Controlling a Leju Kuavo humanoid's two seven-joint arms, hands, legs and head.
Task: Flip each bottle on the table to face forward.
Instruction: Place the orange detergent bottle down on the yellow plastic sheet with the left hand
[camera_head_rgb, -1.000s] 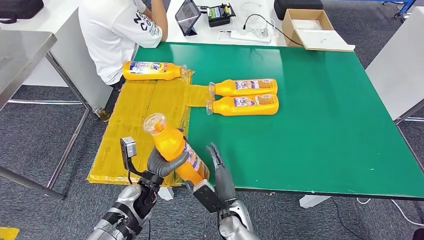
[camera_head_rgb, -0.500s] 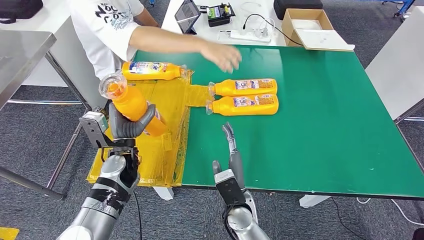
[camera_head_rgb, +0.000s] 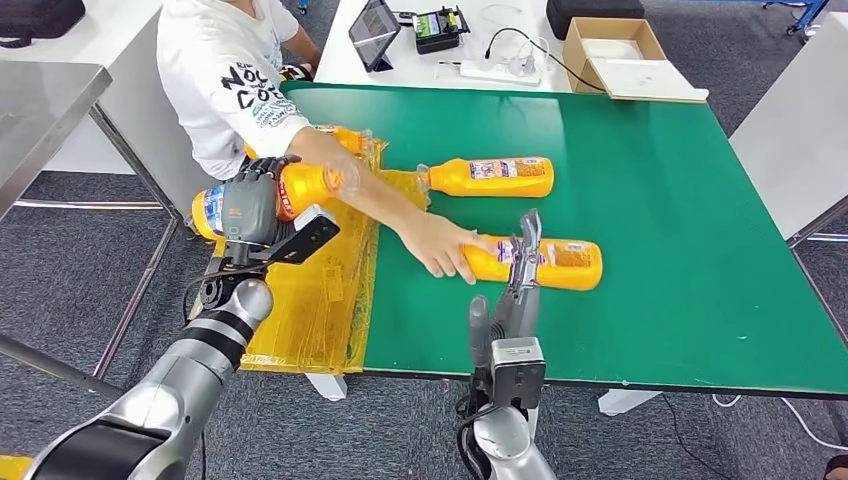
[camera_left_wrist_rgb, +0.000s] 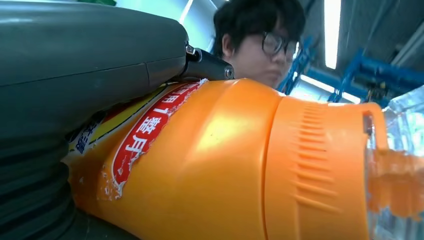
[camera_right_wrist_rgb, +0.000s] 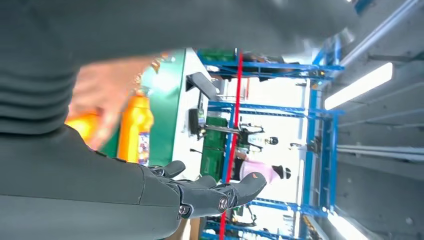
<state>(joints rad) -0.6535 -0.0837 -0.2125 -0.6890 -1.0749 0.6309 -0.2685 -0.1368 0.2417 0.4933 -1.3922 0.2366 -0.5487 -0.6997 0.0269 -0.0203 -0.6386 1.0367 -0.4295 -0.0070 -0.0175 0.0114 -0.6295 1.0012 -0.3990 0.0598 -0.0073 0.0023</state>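
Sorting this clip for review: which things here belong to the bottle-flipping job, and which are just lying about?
Part of the job:
- held bottle, gripped by the left hand
- near bottle, a person's hand on it
- far bottle lying on the green table
- right hand, empty

Lying about:
- yellow sheet
- cardboard box
- tablet

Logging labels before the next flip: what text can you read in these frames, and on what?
Bottle held in the left hand, red label: Chinese characters, "月" legible, the rest unclear.
Person's white shirt: "NO" and "CO", partly folded away.
Labels on the two table bottles: too small.
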